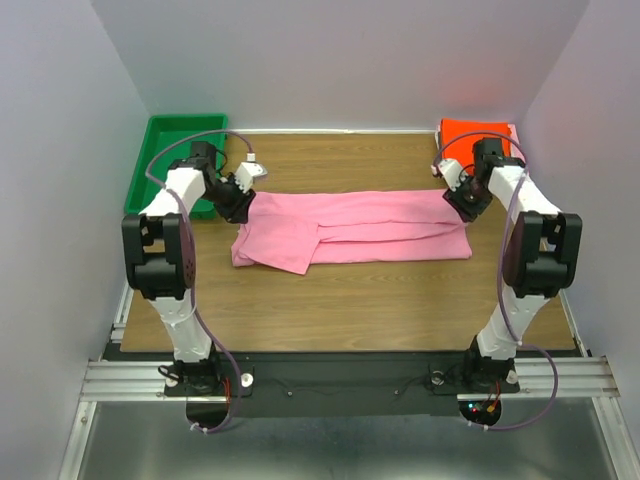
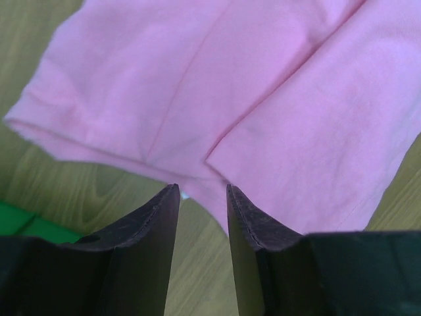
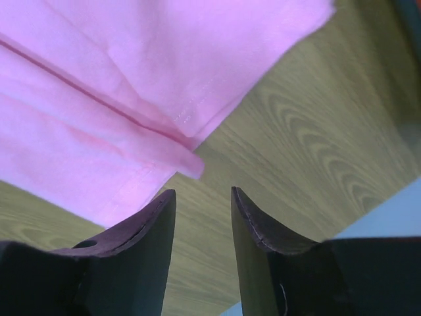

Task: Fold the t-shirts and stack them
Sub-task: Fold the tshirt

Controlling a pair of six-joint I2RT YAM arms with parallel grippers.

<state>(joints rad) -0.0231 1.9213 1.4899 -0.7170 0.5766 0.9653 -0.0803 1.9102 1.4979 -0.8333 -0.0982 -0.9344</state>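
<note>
A large pink t-shirt (image 1: 350,230) lies across the middle of the wooden table (image 1: 340,310), folded lengthwise into a long band, one sleeve sticking out at its near left. My left gripper (image 1: 243,196) hovers at the band's far left end, open, bare wood between its fingertips (image 2: 170,197); pink cloth (image 2: 217,85) lies just beyond. My right gripper (image 1: 462,196) hovers at the far right end, open too, holding nothing; the shirt's hem corner (image 3: 187,158) lies just ahead of its fingers (image 3: 164,204). An orange-red t-shirt (image 1: 478,131) sits at the back right corner.
A green plastic tray (image 1: 160,150) stands at the back left, behind the left arm. White walls close in the table on three sides. Bare wood stretches between the pink shirt and the arm bases.
</note>
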